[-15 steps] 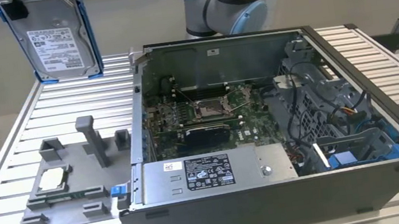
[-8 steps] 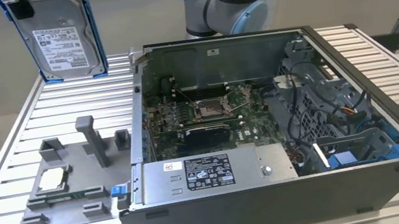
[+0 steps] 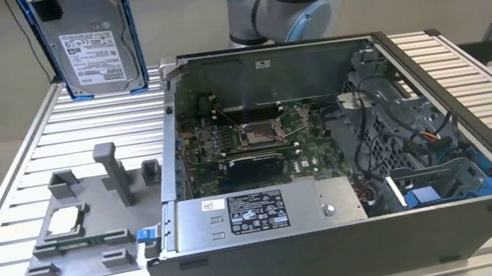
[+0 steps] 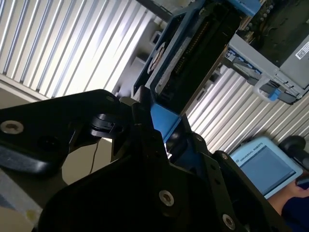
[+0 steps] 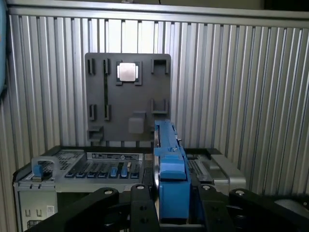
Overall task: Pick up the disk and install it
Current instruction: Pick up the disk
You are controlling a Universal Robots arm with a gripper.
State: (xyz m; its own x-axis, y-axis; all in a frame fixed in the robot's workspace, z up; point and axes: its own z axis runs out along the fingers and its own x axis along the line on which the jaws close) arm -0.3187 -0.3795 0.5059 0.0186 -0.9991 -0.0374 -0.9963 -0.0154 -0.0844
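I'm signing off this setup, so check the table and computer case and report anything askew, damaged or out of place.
Nothing stands out. The disk hangs upright, clamped in the gripper above the table. The open computer case lies flat, and the chip sits in its grey tray. No damage or spills visible.

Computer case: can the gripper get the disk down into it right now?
Probably yes. The case lies open on top, and the gripper holds the disk raised clear of the table. Cables inside may crowd the way.
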